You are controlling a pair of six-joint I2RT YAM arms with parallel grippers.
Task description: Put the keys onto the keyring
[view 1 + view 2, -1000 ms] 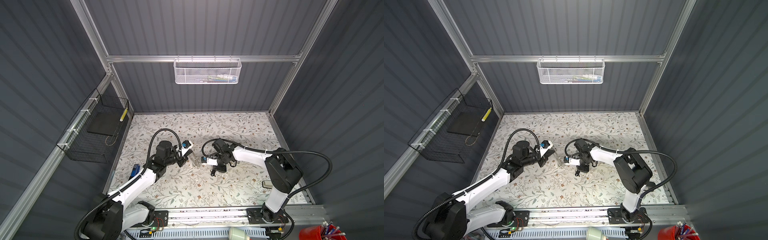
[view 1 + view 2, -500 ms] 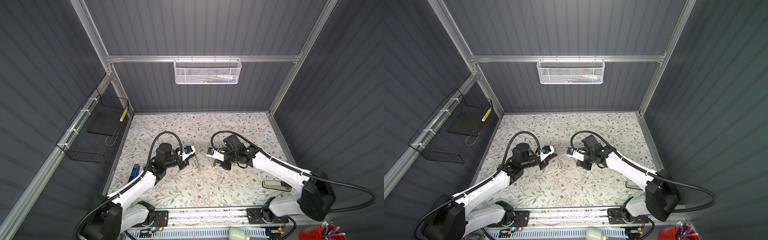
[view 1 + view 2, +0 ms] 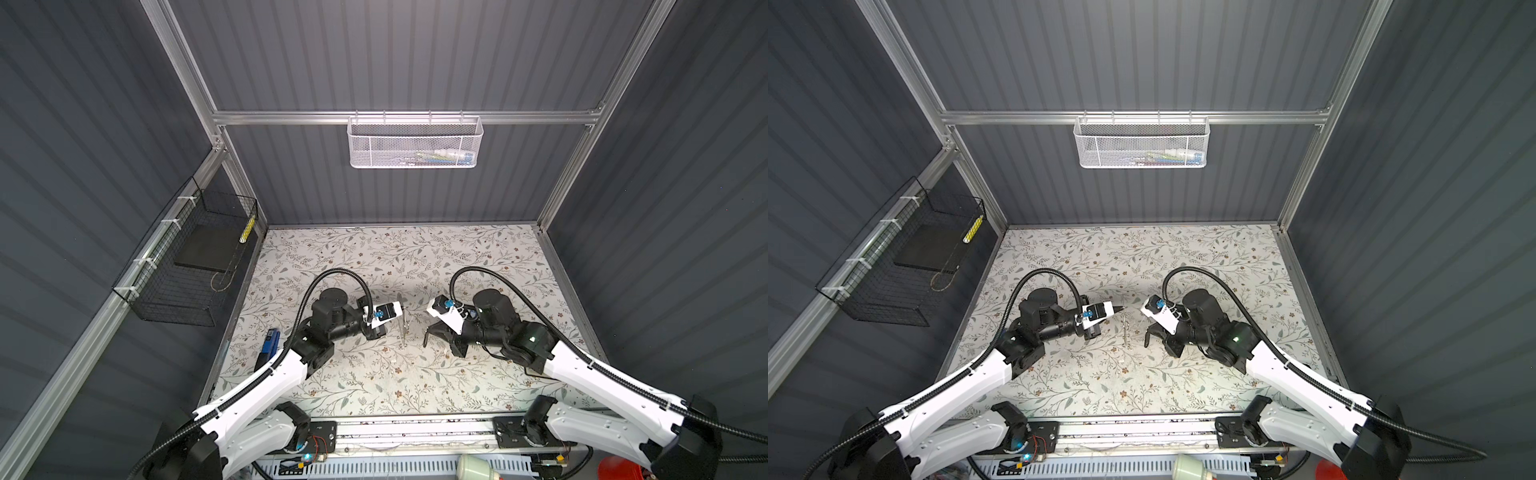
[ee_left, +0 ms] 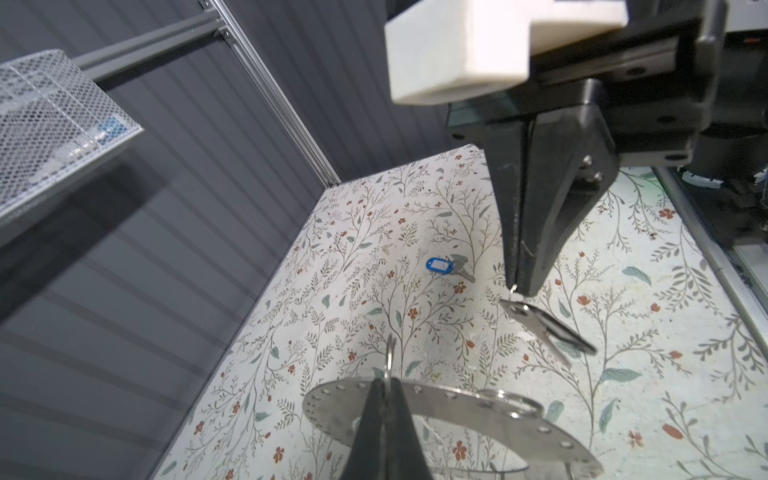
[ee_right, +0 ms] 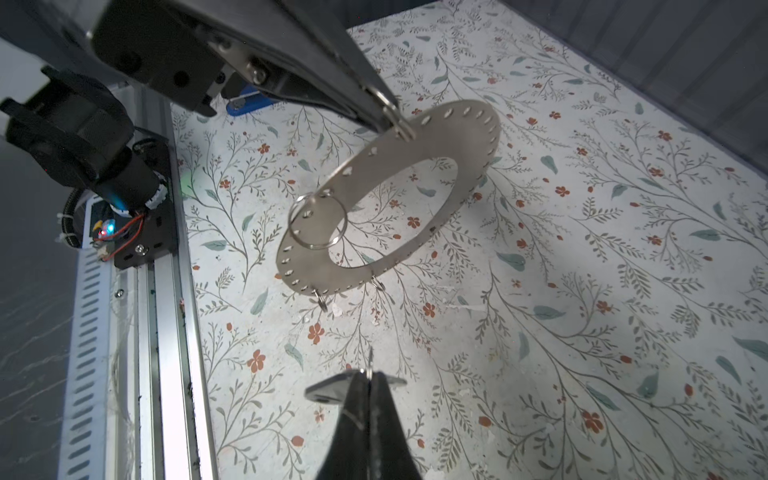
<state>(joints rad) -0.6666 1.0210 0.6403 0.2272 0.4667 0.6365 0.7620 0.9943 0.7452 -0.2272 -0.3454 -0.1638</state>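
Note:
The keyring is a wide flat grey band with small holes. It hangs in the air, held through a small wire ring on its rim by my left gripper, which is shut. In both top views the keyring shows edge-on between the two grippers. My right gripper is shut on the thin loop of a dark and silvery key, which hangs a short way from the band. The other key, with a blue tag, lies on the floral table beyond. A loose split ring hangs from the band.
A blue block lies near the table's left edge behind my left arm. A black wire basket hangs on the left wall and a white mesh basket on the back wall. The rail runs along the table's front edge.
The right arm has swung its elbow and base end far out to the right, while its gripper stays near the middle. The left gripper has edged slightly toward the centre with the keyring.

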